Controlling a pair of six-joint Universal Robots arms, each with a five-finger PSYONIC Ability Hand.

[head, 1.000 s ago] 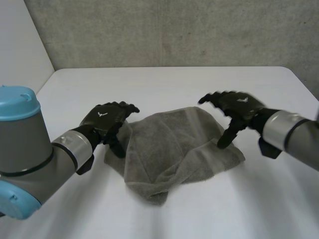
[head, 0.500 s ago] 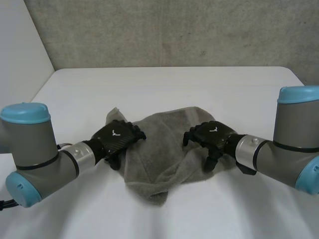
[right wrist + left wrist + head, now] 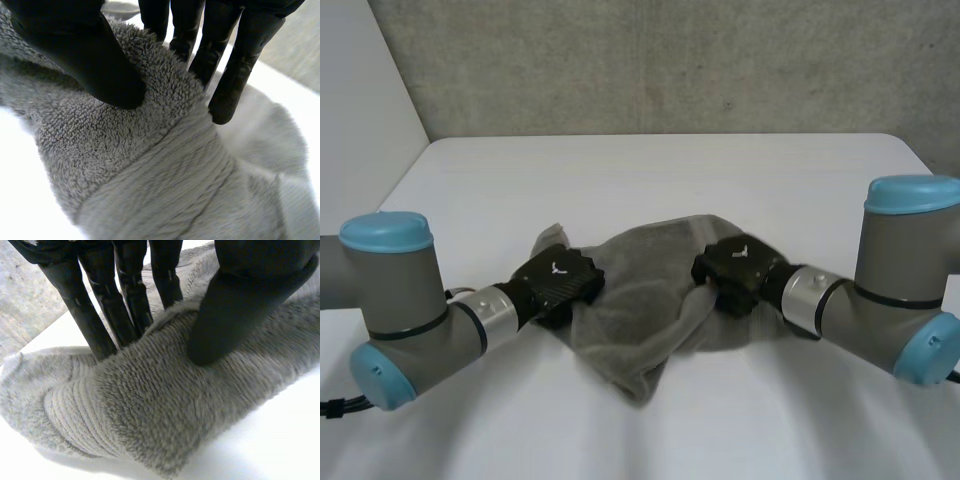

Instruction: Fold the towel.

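1. A grey towel (image 3: 638, 310) lies rumpled in the middle of the white worktop (image 3: 650, 170), between the two arms.
2. The towel is bunched up, not flat. One corner points toward the near edge of the worktop, and a small flap sticks out just behind the left hand (image 3: 557, 278).
3. The left hand sits on the towel's left edge with its back facing up.
4. In the left wrist view, the fingers (image 3: 125, 300) dig in behind a raised ridge of towel (image 3: 150, 410) and the thumb (image 3: 235, 310) presses on its front. The hand is clamped on that fold.
5. The right hand (image 3: 735, 268) sits on the towel's right edge, opposite the left hand, with bunched cloth lying between the two.
6. In the right wrist view, the thumb (image 3: 90, 60) pushes into the pile on one side of a ridge of towel (image 3: 150, 175) and the fingers (image 3: 235, 70) reach down its far side. This hand is also clamped on the cloth.
7. The towel's woven border band runs just below each grip.
8. Both forearms lie low over the worktop and angle inward toward the towel.
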